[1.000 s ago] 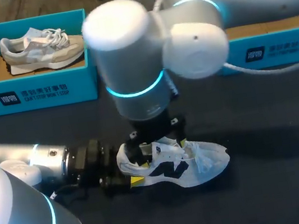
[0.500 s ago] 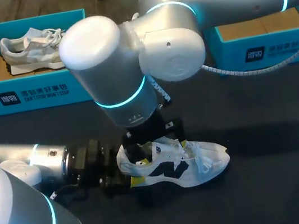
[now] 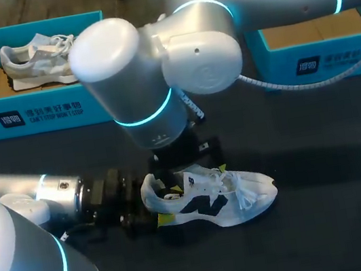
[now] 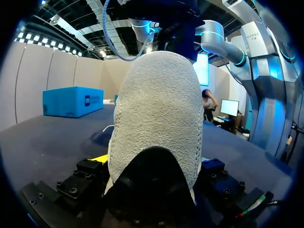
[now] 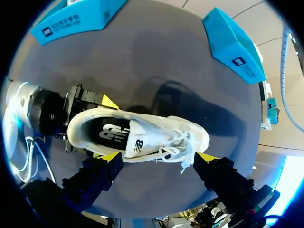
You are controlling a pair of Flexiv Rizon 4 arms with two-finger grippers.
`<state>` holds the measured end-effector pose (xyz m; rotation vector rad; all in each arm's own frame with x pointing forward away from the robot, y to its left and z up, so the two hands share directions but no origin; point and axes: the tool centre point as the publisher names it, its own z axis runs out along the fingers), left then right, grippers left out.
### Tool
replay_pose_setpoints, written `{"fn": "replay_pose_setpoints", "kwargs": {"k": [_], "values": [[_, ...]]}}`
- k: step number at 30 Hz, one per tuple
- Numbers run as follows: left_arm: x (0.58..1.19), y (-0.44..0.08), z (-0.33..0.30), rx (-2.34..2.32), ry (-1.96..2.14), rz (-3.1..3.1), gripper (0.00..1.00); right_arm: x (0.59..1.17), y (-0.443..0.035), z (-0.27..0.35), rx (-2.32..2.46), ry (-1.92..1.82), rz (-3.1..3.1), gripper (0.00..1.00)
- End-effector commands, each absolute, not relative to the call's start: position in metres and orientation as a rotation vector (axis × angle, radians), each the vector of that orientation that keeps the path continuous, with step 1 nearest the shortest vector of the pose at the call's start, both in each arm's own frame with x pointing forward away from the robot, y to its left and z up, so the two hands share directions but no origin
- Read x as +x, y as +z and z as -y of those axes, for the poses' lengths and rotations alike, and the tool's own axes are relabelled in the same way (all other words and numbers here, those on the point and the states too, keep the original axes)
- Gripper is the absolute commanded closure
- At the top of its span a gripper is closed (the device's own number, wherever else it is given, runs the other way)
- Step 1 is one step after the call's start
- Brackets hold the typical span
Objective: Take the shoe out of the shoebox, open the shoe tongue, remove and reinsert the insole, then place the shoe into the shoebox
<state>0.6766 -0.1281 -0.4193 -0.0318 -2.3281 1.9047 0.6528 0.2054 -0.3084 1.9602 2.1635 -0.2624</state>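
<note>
The white shoe [image 3: 211, 199] is out of its box and sits sole-down on the dark surface [image 3: 318, 223], near the middle of the robot-side edge; a dark insole [image 5: 111, 133] shows in the opening, so by my reckoning the tongue-and-insole work is in hand, though how much of it is done I cannot tell; the return to the empty shoebox [image 3: 318, 52] at the far right corner is left. Its long axis runs along that near edge, heel towards the left edge and toe towards the right; the left claw [image 3: 166, 206] is clenched on the heel, while the right claw [image 5: 159, 160] hangs above, fingers spread wide and touching nothing.
</note>
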Motion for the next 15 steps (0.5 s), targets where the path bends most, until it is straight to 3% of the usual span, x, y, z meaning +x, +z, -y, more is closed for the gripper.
{"fn": "replay_pose_setpoints", "kwargs": {"k": [1, 15], "values": [[0.676, -0.419, 0.128, -0.029, 1.907, 2.329, 1.0, 0.657, -0.314, -0.213, 1.956, -0.294, -2.147, 0.0], [0.676, -0.419, 0.128, -0.029, 1.907, 2.329, 1.0, 0.665, -0.327, -0.221, 1.949, -0.249, -2.086, 0.0]]}}
